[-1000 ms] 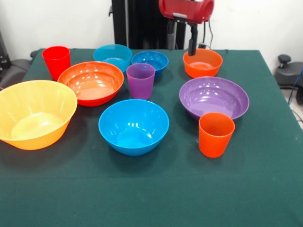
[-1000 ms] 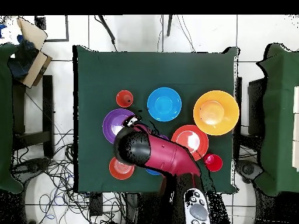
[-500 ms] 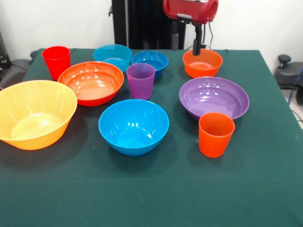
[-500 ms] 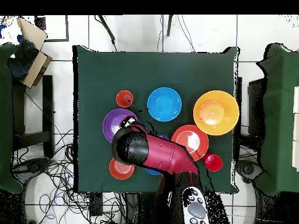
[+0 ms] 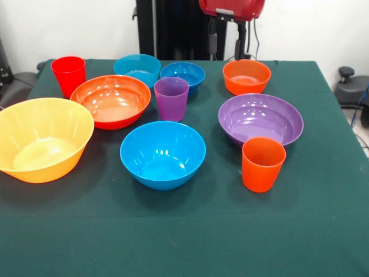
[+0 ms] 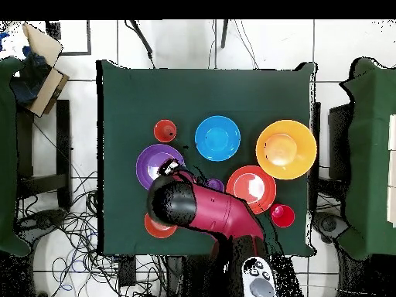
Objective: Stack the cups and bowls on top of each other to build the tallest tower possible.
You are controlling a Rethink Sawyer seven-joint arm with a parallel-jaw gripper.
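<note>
All cups and bowls stand singly on the green table; nothing is stacked. At the back are the red cup (image 5: 68,74), small teal bowl (image 5: 137,68), small blue bowl (image 5: 182,74) and small orange bowl (image 5: 247,76). In the middle are the orange-red bowl (image 5: 110,99), purple cup (image 5: 171,98) and wide purple bowl (image 5: 260,119). In front are the yellow-orange bowl (image 5: 41,138), medium blue bowl (image 5: 162,153) and orange cup (image 5: 263,164). My gripper (image 5: 226,46) hangs open and empty, high in front of the small orange bowl.
The red arm (image 6: 201,209) covers the small blue and teal bowls and part of the small orange bowl (image 6: 157,227) in the overhead view. The table (image 5: 184,242) has bare cloth along its front. Cables and chairs lie around it.
The gripper has barely moved. Cups and bowls have not moved.
</note>
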